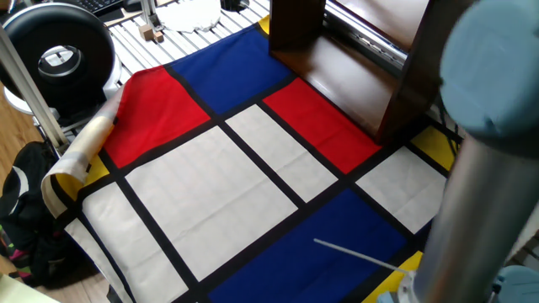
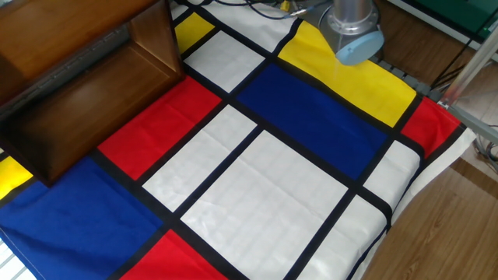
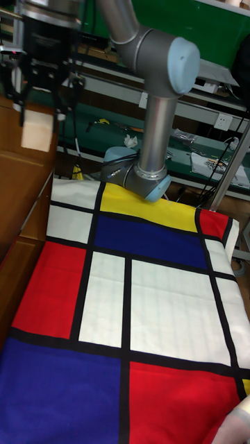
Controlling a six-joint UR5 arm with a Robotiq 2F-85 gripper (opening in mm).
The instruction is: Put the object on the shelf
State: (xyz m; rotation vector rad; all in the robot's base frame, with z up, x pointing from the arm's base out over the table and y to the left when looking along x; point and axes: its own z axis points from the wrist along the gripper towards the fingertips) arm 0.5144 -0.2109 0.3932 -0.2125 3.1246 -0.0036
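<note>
Whether the end effector clamps the object is unclear; above the shelf, release low, then rise straight.

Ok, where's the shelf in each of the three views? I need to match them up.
One fixed view: the shelf is top right, running off the top edge.
The other fixed view: upper left, cut by the left edge.
Tall fixed view: a brown strip along the left edge.
Shared landmark: the red cloth panel bordering it.
</note>
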